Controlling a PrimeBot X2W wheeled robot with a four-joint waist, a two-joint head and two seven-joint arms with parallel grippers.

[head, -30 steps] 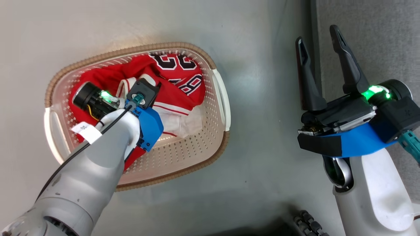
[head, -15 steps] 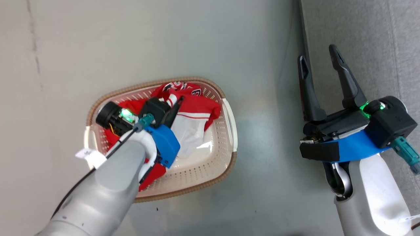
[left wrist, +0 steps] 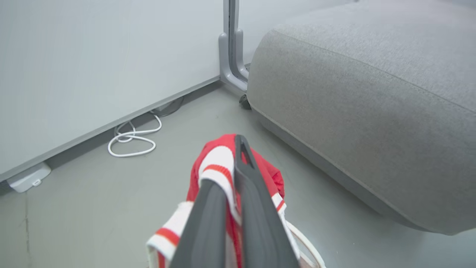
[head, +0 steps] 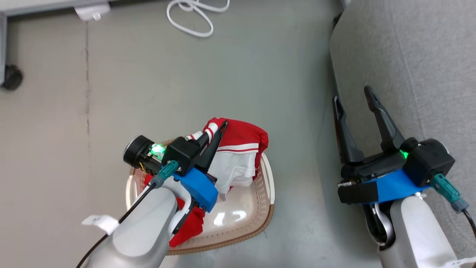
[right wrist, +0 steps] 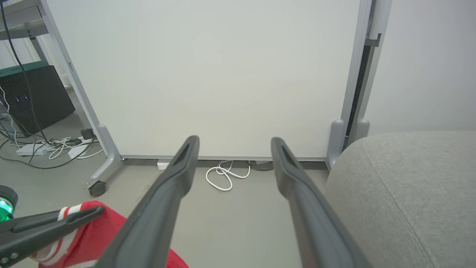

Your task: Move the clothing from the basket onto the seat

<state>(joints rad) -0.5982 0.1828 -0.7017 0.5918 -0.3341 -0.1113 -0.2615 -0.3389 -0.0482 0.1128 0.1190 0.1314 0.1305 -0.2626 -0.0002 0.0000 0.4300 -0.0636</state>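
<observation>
Lifted since 1 s ago, clothing (head: 241, 149) hangs just above basket (head: 267, 208), clamped in left gripper (head: 218, 131) (right gripper (head: 352, 93) spread, empty); carry step underway, next prob. needs swing right over seat (head: 409, 56) w/o snagging.

readable text: none | arm tag (head: 101, 223): illegible (print too small)

clothing (head: 241, 143): red-white, hanging over basket (head: 245, 204) | seat (head: 409, 56): grey, rightward

White cable (left wrist: 132, 137) (looped) lies beside partition panel (right wrist: 208, 74).
</observation>
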